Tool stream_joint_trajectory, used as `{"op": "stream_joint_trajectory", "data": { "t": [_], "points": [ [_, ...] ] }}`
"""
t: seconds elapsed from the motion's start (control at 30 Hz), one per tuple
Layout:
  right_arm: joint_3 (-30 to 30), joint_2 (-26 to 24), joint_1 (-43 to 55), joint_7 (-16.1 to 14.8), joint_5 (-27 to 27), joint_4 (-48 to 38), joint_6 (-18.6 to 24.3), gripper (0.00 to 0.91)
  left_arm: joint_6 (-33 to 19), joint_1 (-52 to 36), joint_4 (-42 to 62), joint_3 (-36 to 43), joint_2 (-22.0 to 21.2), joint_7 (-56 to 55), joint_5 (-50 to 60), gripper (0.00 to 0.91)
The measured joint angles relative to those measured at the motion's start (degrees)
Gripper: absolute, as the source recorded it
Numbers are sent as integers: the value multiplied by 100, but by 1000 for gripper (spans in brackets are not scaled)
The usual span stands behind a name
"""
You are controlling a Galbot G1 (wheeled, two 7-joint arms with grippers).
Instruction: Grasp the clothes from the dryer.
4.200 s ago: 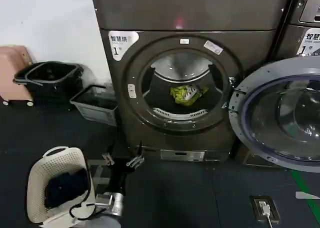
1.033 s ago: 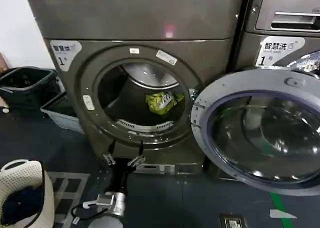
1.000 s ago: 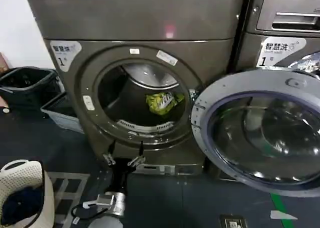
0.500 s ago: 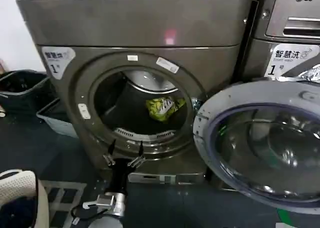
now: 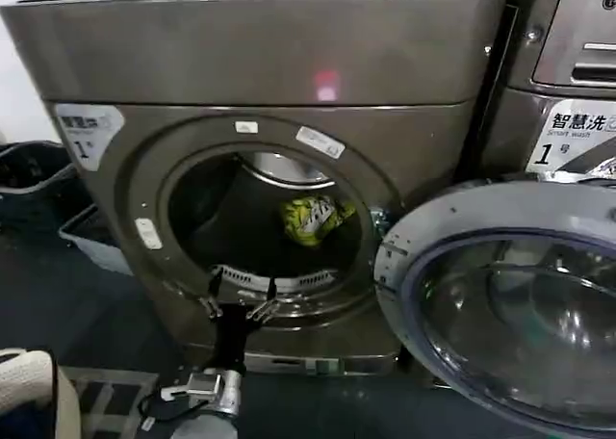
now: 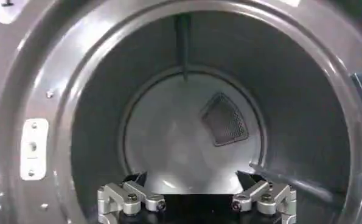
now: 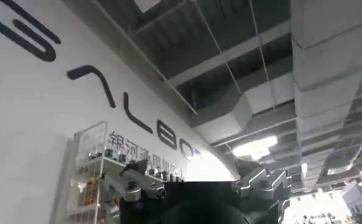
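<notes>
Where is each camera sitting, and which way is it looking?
Head view: high on the robot, looking down at the dryer with the clothes inside; left tool open at its lower rim.
Left wrist view: on the left arm, looking into the dryer drum past its tool.
Right wrist view: on the right arm, looking up at a ceiling; right tool open.
Head and left wrist views share the dryer and left tool.

- Dim room overall; the floor in the head view sits in deep shadow.
- A soft sheen runs along the top of the dryer [image 5: 260, 44], and a small pink light [image 5: 327, 85] glows on its front.
- The drum's mouth is dark, yet the clothes [image 5: 313, 218] inside catch enough light to stand out bright.
- The open door [image 5: 500, 304] has hazy reflections on its glass.
- In the left wrist view, the drum's back wall [image 6: 181, 140] shines pale grey; the side walls fall darker.
- In the right wrist view, ceiling lamps [image 7: 254, 148] flare white and wash out nearby detail.
</notes>
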Motion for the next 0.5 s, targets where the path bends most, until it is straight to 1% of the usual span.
{"op": "stream_joint_trajectory", "data": {
  "t": [0.5],
  "points": [
    [-5,47,-63,29,-44,20,78,907,-2,-37,29,-16,6,8,-18,907]
  ]
}}
